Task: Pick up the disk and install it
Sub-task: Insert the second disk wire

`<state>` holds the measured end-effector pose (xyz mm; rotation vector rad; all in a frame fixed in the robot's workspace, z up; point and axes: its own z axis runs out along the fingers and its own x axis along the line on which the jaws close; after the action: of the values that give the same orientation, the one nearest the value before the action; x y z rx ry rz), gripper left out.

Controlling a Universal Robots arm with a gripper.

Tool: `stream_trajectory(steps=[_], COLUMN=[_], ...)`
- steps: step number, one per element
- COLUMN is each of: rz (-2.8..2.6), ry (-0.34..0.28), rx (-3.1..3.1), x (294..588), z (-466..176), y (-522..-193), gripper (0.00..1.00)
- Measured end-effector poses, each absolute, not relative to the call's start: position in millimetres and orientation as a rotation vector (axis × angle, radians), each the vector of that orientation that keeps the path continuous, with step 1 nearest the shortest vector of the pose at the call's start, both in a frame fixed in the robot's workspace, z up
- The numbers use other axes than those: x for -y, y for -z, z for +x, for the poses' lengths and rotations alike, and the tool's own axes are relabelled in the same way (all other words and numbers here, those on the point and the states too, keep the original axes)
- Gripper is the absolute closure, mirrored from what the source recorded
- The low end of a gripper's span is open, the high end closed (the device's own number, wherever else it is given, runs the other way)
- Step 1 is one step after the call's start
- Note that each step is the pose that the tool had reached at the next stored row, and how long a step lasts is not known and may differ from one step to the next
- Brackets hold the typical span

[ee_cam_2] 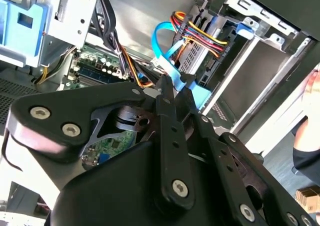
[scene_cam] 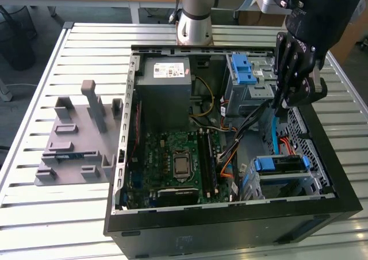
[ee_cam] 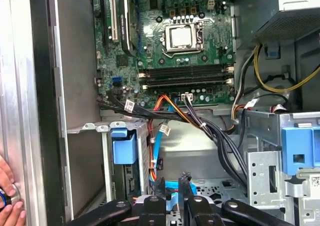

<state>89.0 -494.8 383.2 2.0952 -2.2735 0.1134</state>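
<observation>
Blue rails mark the disk (scene_cam: 280, 164), already seated in the bay at the case's near corner on the exterior view's right. My gripper (scene_cam: 283, 102) hangs above that side, fingers part open, holding nothing; installation looks largely finished.

cable bundle (ee_cam: 210, 126) crossing the case's open middle; drive cage (scene_cam: 253, 81) beside

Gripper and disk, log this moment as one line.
gripper: part open, empty, above open computer case | disk: in its bay, blue bracket showing | contact: none
</observation>
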Motion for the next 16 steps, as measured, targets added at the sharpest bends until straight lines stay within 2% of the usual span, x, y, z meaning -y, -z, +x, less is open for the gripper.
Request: stream_trajectory(steps=[9, 16], rz=[2.07, 2.067], ry=[-0.197, -0.21], rx=[2.247, 2.244], x=[494.6, 494.6], z=[89.0, 89.0], y=[-376.6, -371.8], gripper=[0.75, 0.76])
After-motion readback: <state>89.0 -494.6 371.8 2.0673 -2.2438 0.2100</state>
